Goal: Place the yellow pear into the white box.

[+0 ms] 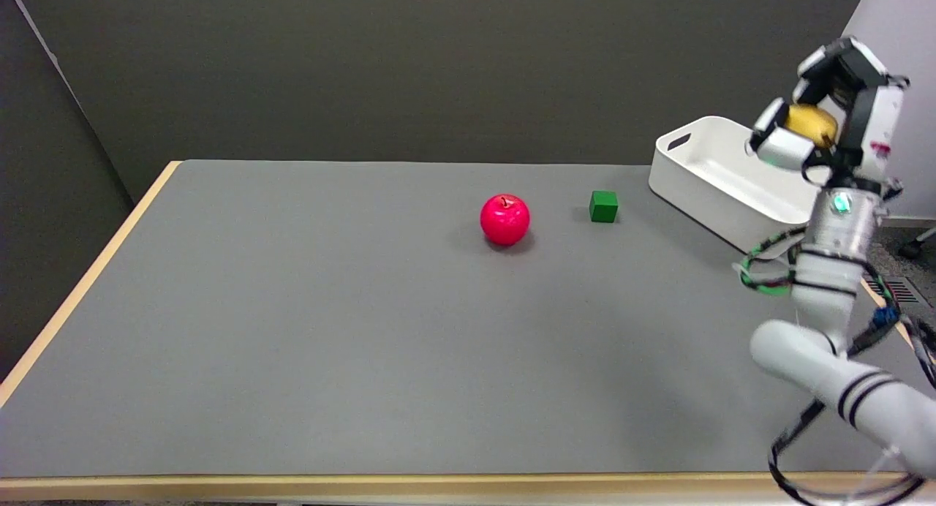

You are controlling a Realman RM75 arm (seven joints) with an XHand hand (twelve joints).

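Note:
My right hand is raised high at the right side of the picture, with its fingers wrapped around the yellow pear. Only part of the pear shows between the fingers. The hand hangs in the air over the near right part of the white box, which stands open at the table's far right corner. The inside of the box that I can see holds nothing.
A red apple lies near the middle of the grey table. A small green cube sits to its right, just left of the box. My right forearm rises from the lower right corner.

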